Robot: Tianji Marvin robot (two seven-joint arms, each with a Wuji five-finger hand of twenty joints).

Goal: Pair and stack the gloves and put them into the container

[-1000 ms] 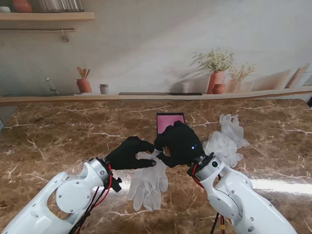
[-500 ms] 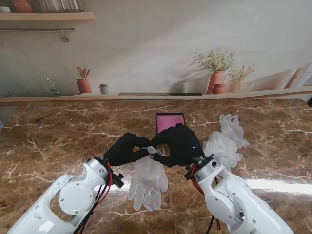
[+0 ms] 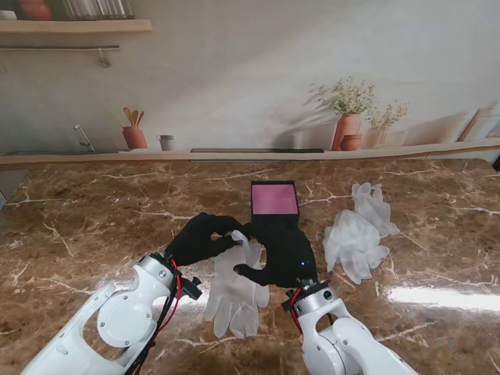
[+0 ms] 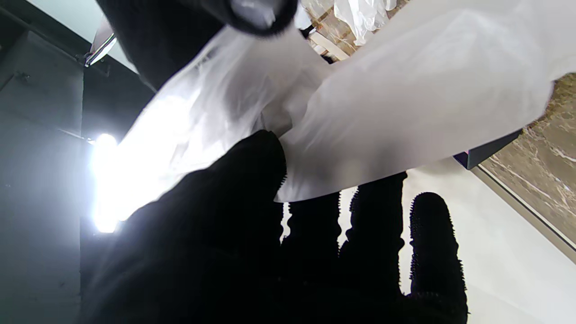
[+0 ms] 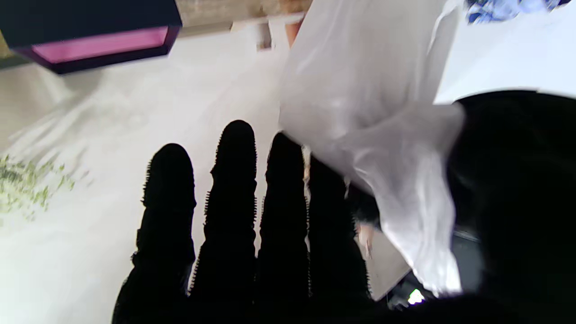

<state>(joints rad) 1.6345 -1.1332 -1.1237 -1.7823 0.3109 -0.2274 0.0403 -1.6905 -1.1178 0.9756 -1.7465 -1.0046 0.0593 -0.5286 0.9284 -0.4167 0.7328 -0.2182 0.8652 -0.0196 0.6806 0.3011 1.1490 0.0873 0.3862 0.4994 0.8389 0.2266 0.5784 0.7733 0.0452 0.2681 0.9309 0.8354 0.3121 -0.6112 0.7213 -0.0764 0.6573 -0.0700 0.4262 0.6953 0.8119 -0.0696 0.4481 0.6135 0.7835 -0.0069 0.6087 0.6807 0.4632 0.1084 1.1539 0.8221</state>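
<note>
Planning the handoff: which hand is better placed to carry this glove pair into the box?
Probably the left hand: its fingers already pinch the gloves' cuff. The right hand, though nearer the box, shows no clear grip.

Brown marble worktop [image 3: 101,211] veined in white, glare patch on the right near edge. Behind it, pale wall mural [image 3: 234,86] showing a wooden ledge [image 3: 234,155] with terracotta plant pots [image 3: 348,129], a utensil pot [image 3: 134,137] and a small grey cup [image 3: 166,142]. Wooden shelf [image 3: 74,26] at upper left.
</note>
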